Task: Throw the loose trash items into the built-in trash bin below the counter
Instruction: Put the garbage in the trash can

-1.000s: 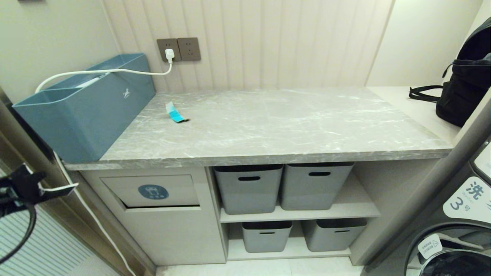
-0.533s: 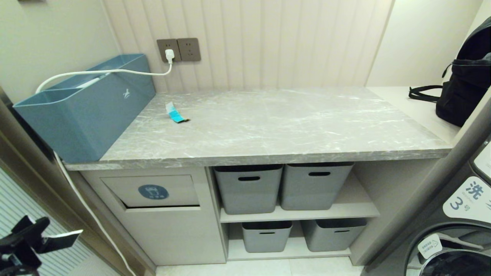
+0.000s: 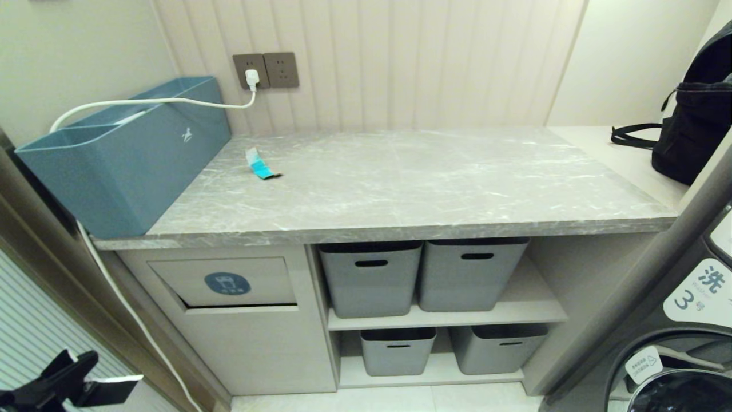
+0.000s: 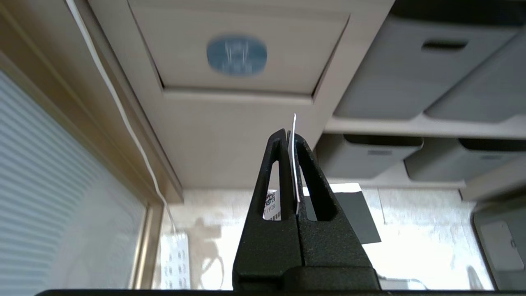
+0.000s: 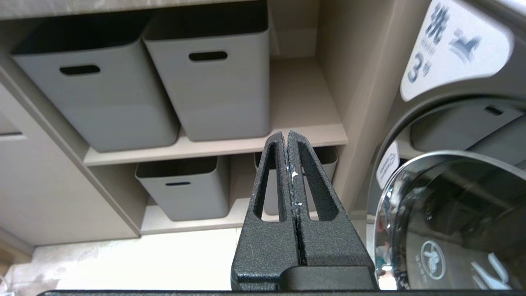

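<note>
My left gripper (image 3: 86, 375) hangs low at the left, below and left of the built-in trash bin (image 3: 229, 281), and is shut on a dark grey strip (image 3: 114, 388) that sticks out toward the cabinet. In the left wrist view the strip (image 4: 356, 216) is pinched edge-on between the closed fingers of the left gripper (image 4: 289, 137), facing the bin's flap (image 4: 238, 53) and its blue label. A turquoise-and-white wrapper piece (image 3: 260, 164) lies on the grey marble counter (image 3: 429, 189), toward its back left. My right gripper (image 5: 287, 137) is shut and empty, parked low at the right.
A long blue box (image 3: 120, 154) stands at the counter's left end with a white cable (image 3: 148, 103) running over it to the wall socket. Several grey tubs (image 3: 372, 277) fill the shelves. A black backpack (image 3: 697, 114) and a washing machine (image 3: 686, 343) are at the right.
My left gripper has sunk a little with the strip. The head view has shifted slightly. The wrapper has not moved.
</note>
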{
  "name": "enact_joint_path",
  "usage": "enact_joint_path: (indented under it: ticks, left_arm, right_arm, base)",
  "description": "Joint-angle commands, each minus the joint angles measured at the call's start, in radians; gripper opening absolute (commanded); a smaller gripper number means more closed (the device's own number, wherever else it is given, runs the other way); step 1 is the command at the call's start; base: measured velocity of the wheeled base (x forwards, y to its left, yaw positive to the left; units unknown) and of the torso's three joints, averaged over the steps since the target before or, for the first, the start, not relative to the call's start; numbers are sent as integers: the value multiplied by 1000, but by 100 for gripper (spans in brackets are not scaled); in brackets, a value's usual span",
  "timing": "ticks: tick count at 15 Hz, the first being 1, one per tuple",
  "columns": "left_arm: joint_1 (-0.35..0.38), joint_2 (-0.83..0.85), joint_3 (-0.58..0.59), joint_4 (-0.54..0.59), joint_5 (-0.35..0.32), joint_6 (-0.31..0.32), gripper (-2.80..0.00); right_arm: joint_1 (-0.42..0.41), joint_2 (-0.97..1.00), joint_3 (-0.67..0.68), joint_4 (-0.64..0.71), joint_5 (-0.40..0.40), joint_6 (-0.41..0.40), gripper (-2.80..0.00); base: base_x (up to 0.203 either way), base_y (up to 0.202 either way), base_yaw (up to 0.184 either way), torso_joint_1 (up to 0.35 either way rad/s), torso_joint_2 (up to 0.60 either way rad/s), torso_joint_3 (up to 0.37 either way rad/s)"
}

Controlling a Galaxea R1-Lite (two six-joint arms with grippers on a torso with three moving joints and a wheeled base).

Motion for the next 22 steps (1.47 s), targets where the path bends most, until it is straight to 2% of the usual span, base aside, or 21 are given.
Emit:
enact_joint_path:
  ticks: [1,5,11,15,17,20,22]
  left_arm:
    - [1,7,24,-4,-3,-3,-280]
    - [-2,0,21,-4,-73,-11,-280]
    - [-4,-8,17,-5,-78,-11,-280]
    - [-4,-5,32,-51,-117,-12,-280]
    - [-6,24,0,-50,-147,-11,-280]
    - [-9,117,-83,-55,-155,-9,-280]
    - [-48,149,-129,-59,-157,-9,-280]
  right_arm:
    - [0,2,2,0,-1,0,-280]
    - [0,2,2,0,-1,0,-280]
    - [0,2,2,0,-1,0,-280]
    - [0,2,2,0,-1,0,-280]
    - [0,2,2,0,-1,0,-280]
    - [0,2,2,0,-1,0,-280]
    - [0,2,2,0,-1,0,-280]
  base:
    - [0,0,0,-188,434,236]
    - [0,0,0,-212,493,274]
    - [0,0,0,-203,492,283]
    - [0,0,0,-181,470,289]
    - [0,0,0,-163,465,294]
    - [0,0,0,-142,461,309]
    - [0,0,0,-114,425,312]
